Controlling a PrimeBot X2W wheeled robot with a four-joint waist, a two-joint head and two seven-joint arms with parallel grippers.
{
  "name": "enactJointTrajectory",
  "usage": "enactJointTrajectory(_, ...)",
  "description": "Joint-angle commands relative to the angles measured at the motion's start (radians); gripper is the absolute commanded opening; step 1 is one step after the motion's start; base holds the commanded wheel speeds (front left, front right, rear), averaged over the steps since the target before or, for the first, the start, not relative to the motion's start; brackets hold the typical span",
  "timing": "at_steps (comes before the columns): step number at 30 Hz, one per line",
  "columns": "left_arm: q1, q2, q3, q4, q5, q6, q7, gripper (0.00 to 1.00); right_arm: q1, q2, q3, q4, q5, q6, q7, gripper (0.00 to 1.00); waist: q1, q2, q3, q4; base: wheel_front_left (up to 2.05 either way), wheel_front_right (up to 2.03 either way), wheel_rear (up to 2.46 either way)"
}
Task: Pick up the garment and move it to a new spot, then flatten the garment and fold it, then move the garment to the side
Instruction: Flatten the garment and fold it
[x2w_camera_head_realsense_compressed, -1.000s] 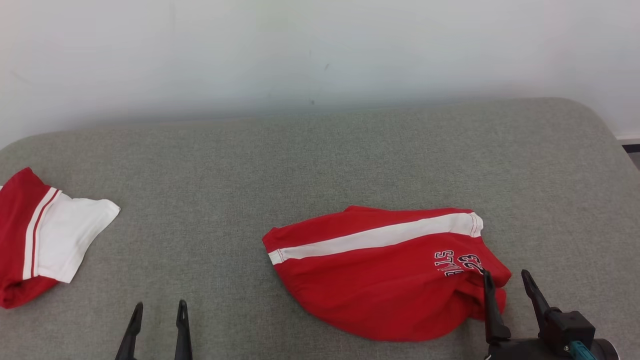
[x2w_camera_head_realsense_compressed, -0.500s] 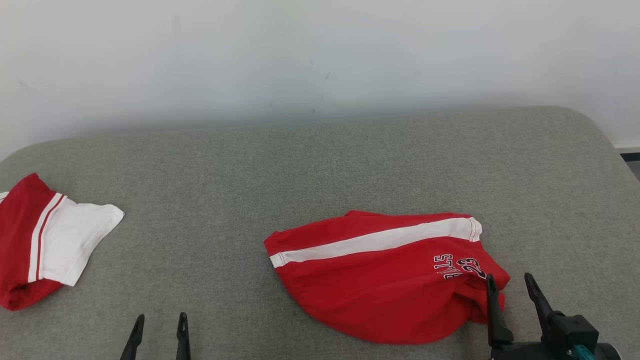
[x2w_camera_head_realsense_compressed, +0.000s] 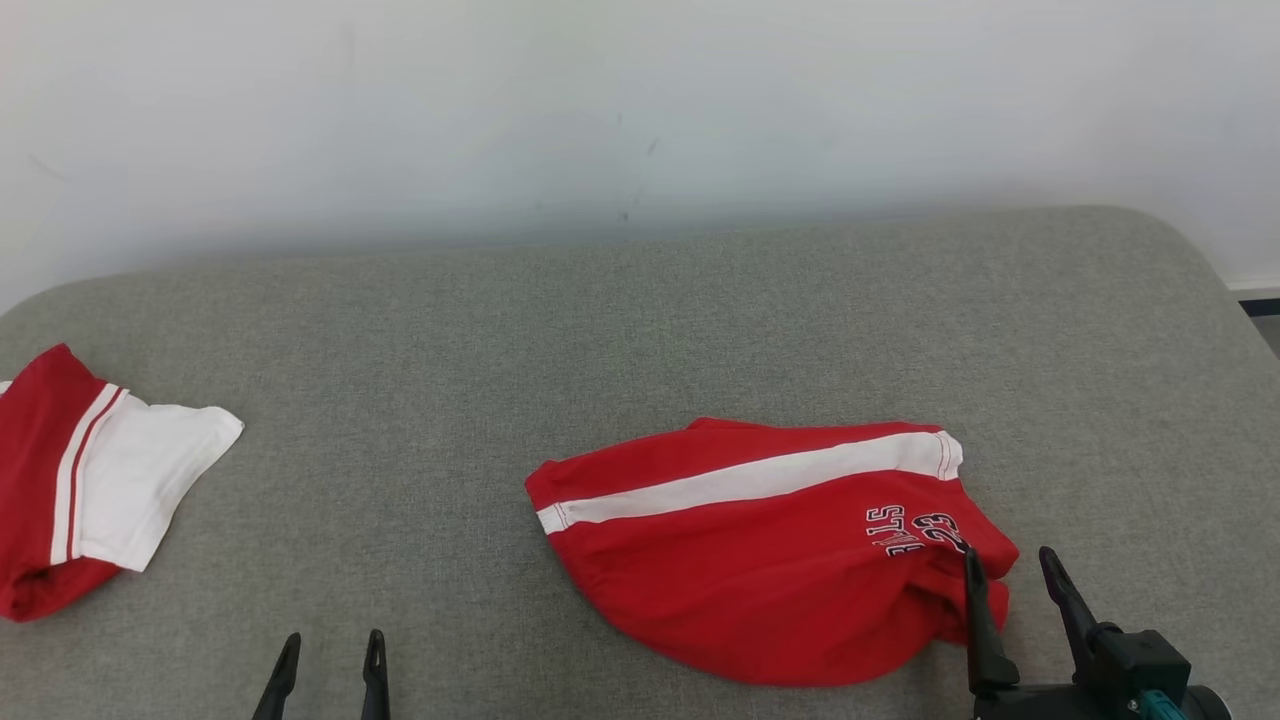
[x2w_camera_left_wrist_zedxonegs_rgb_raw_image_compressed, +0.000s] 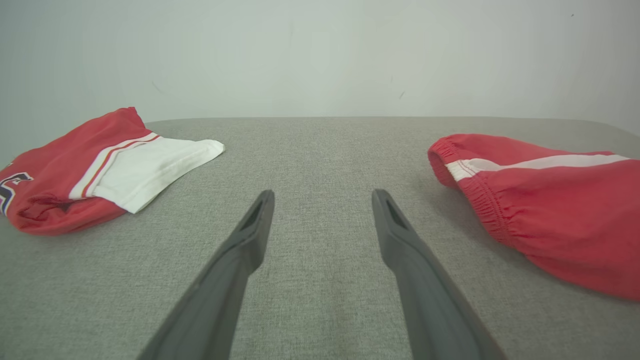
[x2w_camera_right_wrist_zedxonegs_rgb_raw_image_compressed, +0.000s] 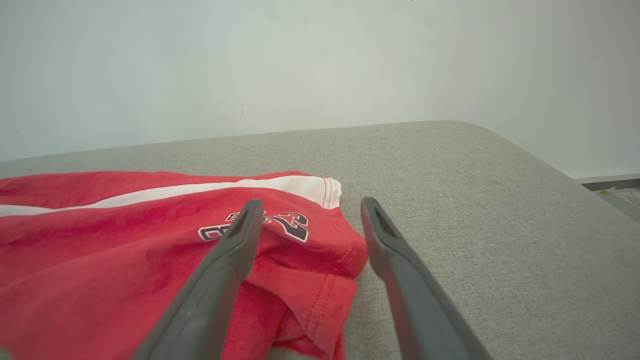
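Grey padded fabric (x2w_camera_head_realsense_compressed: 640, 330) runs back to a plain white wall (x2w_camera_head_realsense_compressed: 640, 100), and the red shorts (x2w_camera_head_realsense_compressed: 760, 560) lie crumpled on it, right of centre and towards the near edge. Their white stripe (x2w_camera_head_realsense_compressed: 750, 480) marks the long axis, running left to right across the robot's front. The printed leg end sits just ahead of the right gripper (x2w_camera_head_realsense_compressed: 1008, 556), while the elastic waistband (x2w_camera_left_wrist_zedxonegs_rgb_raw_image_compressed: 480, 200) faces the left gripper (x2w_camera_head_realsense_compressed: 335, 640), which is well apart from it. Both grippers are spread wide and hold nothing. The right wrist view shows a folded hem corner (x2w_camera_right_wrist_zedxonegs_rgb_raw_image_compressed: 320, 280) between that gripper's fingers, but the left arm seems the likelier one to take hold first. Another red-and-white garment (x2w_camera_head_realsense_compressed: 90, 480) lies far left.
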Motion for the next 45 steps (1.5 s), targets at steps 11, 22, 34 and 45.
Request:
enactJointTrajectory(11, -0.118, -0.01, -0.081, 0.127, -0.172, -0.031, 0.043, 1.0, -0.016, 0.001, 0.005, -0.023, 0.006, 0.004, 0.013, 1.0, 0.0, 0.0, -0.004, 0.001, 0.0, 0.0, 0.0)
enactJointTrajectory(22, -0.382, 0.012, -0.222, 0.298, -0.41, -0.033, 0.347, 1.0, -0.175, -0.045, 0.085, -0.118, -0.049, 0.004, 0.302, 1.0, 0.0, 0.0, 0.017, -0.056, 0.0, 0.0, 0.0)
enactJointTrajectory(34, -0.511, 0.007, -0.223, 0.428, -0.502, -0.031, 0.457, 1.0, -0.269, -0.126, 0.165, -0.134, 0.008, 0.004, 0.385, 1.0, 0.0, 0.0, 0.073, -0.083, 0.0, 0.0, 0.0)
enactJointTrajectory(45, -0.552, 0.026, -0.292, 0.416, -0.567, -0.033, 0.469, 0.0, -0.282, -0.13, 0.148, -0.124, 0.011, 0.004, 0.373, 1.0, 0.0, 0.0, 0.108, -0.072, 0.0, 0.0, 0.0)
